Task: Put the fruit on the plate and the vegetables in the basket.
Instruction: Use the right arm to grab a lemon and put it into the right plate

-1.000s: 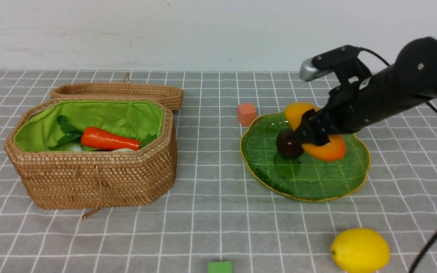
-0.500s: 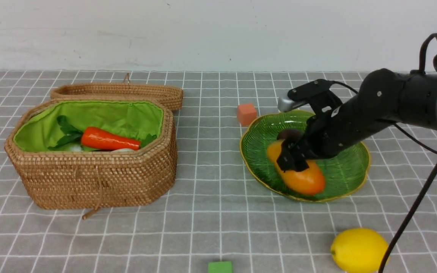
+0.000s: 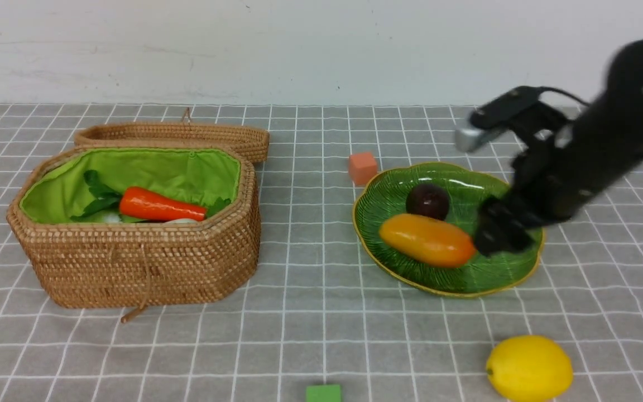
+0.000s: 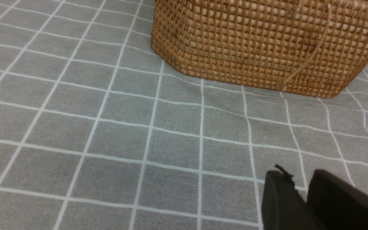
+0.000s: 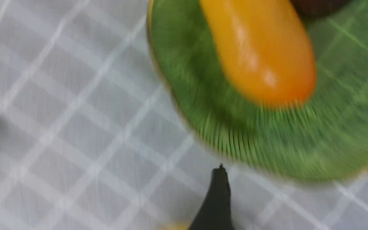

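Note:
The orange-yellow mango [image 3: 426,240] [image 5: 257,54] lies on the green plate [image 3: 500,268] [image 5: 283,143], just in front of the dark maroon ball [image 3: 427,201]. My right gripper [image 3: 500,231] [image 5: 299,195] hangs open and empty over the plate's right side, blurred by motion and just clear of the mango's end. The yellow lemon [image 3: 529,368] rests on the cloth near the front right. In the wicker basket [image 3: 132,262] [image 4: 267,41] lie the carrot [image 3: 159,207] and a sliver of white radish [image 3: 179,221]. My left gripper [image 4: 299,182] is slightly open and empty, low over the cloth in front of the basket.
The basket's lid [image 3: 176,137] leans behind it. A small orange cube [image 3: 363,167] sits just beyond the plate's left rim. A small green cube [image 3: 323,393] lies at the front edge. A grey checked cloth covers the table.
My right gripper lowered the mango onto the plate, let it go and drew back to the right. The mango now lies flat in front of the maroon ball.

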